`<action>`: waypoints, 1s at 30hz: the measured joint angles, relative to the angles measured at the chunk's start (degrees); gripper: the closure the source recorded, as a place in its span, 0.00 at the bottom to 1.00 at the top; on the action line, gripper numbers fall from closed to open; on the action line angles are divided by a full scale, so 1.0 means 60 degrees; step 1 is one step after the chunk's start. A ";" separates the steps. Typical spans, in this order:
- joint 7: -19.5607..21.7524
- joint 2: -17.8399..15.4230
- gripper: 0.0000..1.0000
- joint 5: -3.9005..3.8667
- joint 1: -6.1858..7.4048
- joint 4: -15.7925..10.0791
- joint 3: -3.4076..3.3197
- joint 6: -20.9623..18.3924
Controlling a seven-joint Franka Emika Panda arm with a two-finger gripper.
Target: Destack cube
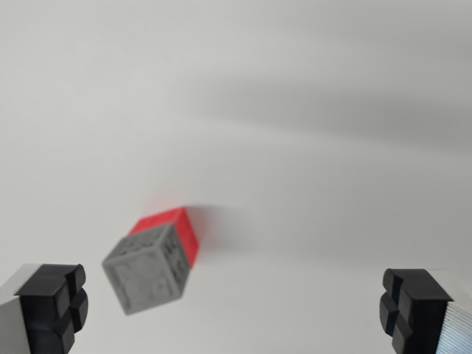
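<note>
A plain white worktop fills your view, bare apart from the stack. Your pincer hangs above it, released and spread wide, one black pad at each lower corner with nothing between them. Ahead of the pincer and toward the wrist view's left, nearer the left pad, the grey cube sits atop the red cube, tilted relative to your jaws. You look to be in the approach. Next, shift left, rotate to square with the grey faces, descend, and close on it alone.
</note>
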 joint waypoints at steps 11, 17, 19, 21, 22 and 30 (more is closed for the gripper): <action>-0.0362 -0.0290 0.00 -0.0029 0.0176 -0.0954 0.0124 0.0602; -0.0561 -0.0414 0.00 -0.0044 0.0299 -0.1475 0.0194 0.0958; -0.0636 -0.0464 0.00 -0.0049 0.0343 -0.1678 0.0227 0.1095; -0.0707 -0.0511 0.00 -0.0056 0.0387 -0.1879 0.0262 0.1225; -0.0745 -0.0530 0.00 -0.0058 0.0407 -0.1969 0.0281 0.1298; -0.1013 -0.0636 0.00 -0.0094 0.0599 -0.2691 0.0410 0.1851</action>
